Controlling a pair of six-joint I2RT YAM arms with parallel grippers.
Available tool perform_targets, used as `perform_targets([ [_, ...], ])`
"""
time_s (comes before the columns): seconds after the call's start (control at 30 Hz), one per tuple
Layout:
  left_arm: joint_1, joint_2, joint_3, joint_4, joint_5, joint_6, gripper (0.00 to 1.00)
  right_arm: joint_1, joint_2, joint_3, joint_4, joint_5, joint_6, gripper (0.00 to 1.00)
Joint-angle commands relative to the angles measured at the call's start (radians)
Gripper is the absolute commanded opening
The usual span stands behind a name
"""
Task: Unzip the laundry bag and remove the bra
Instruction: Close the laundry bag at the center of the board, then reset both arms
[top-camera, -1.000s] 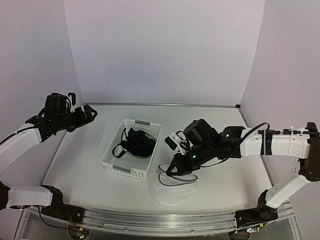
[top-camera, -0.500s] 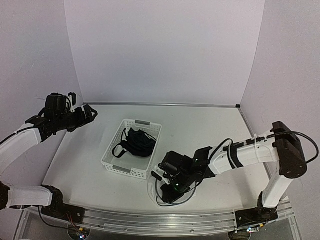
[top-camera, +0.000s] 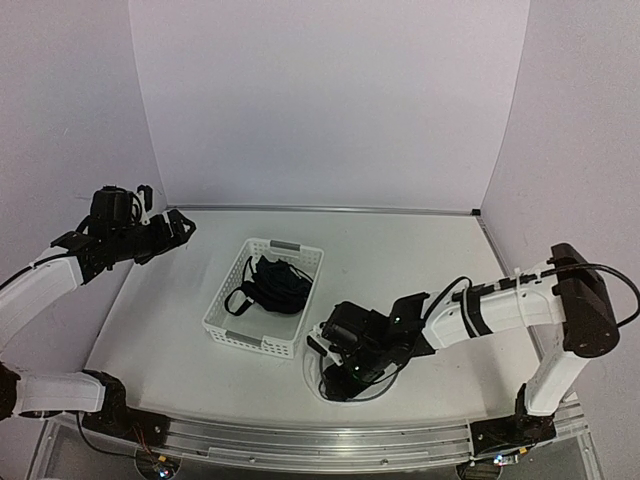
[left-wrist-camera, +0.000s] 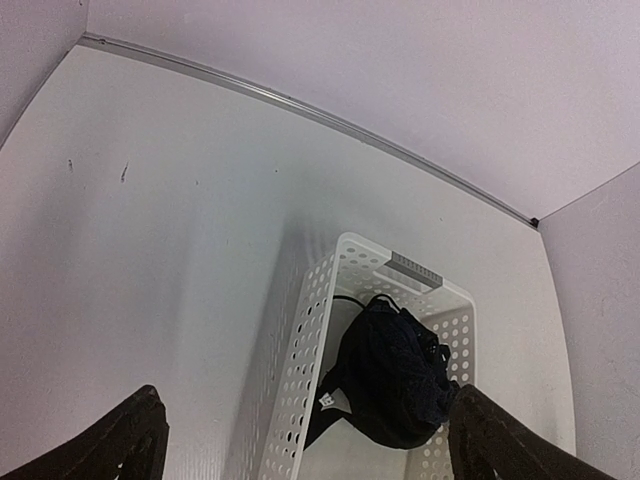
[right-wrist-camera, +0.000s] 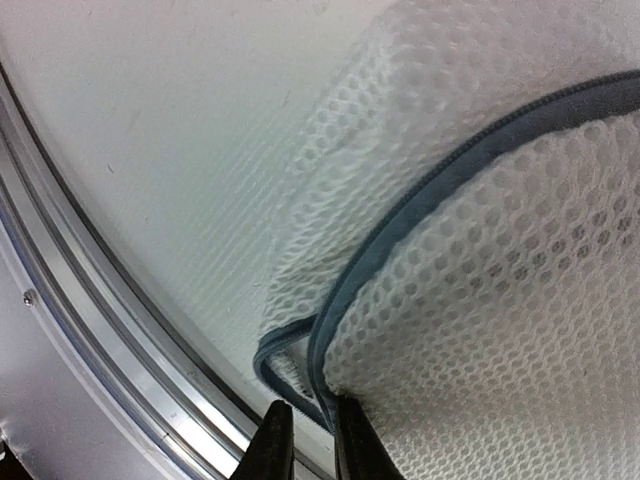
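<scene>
Right gripper (right-wrist-camera: 312, 442), jaws narrow, opens to let go of the laundry bag's dark rim at the table's (top-camera: 450, 260) 6 o'clock edge, beside the front rail (right-wrist-camera: 90, 330). Bra (top-camera: 272, 285) lies in the white basket (top-camera: 240, 335), at the bag's 10 o'clock. Left gripper (left-wrist-camera: 305, 445) stands wide, raised at 9 o'clock.

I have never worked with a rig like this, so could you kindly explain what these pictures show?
These are two robot arms bolted at the near edge of a table. One picture looks down from above and behind them; the other two come from a camera on each wrist. On the table stands a white basket with the black bra inside; the mesh laundry bag lies near the front edge. The left gripper hangs open, holding nothing. The right gripper is down at the bag, opening to let go of its dark rim.
</scene>
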Motion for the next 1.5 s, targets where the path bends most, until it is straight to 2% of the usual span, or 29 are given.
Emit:
perform_targets([
  [0.0,-0.001,-0.002,0.001,0.032,0.017,0.015,0.98,0.003,-0.12,0.012,0.006,0.106,0.009,0.25],
  [0.23,-0.001,0.006,0.006,0.03,0.029,0.013,0.98,-0.016,-0.208,0.009,-0.01,0.242,0.017,0.38],
  [0.53,-0.001,-0.002,0.002,0.03,0.036,0.015,0.98,-0.091,-0.312,-0.003,-0.019,0.4,0.016,0.46],
  [0.73,0.0,-0.015,0.011,0.015,0.028,0.019,0.98,-0.191,-0.415,-0.04,-0.031,0.569,-0.005,0.64],
  [0.83,-0.001,-0.013,0.021,0.0,0.014,0.02,0.99,-0.257,-0.485,-0.069,-0.032,0.665,-0.029,0.88],
  [0.9,0.0,-0.01,0.031,-0.01,0.002,0.022,1.0,-0.305,-0.532,-0.089,-0.031,0.724,-0.045,0.98],
  [1.0,0.0,-0.002,0.048,-0.027,-0.015,0.027,1.0,-0.392,-0.565,-0.119,-0.019,0.776,-0.08,0.98],
  [1.13,0.001,0.014,0.073,-0.055,-0.053,0.031,1.0,-0.534,-0.588,-0.167,0.027,0.77,-0.124,0.98],
  [1.37,0.0,0.018,0.084,-0.075,-0.128,0.04,1.0,-0.881,-0.614,-0.283,0.139,0.479,-0.155,0.98],
  [1.47,-0.001,0.018,0.08,-0.074,-0.148,0.042,0.99,-0.952,-0.639,-0.325,0.192,0.384,-0.162,0.98],
])
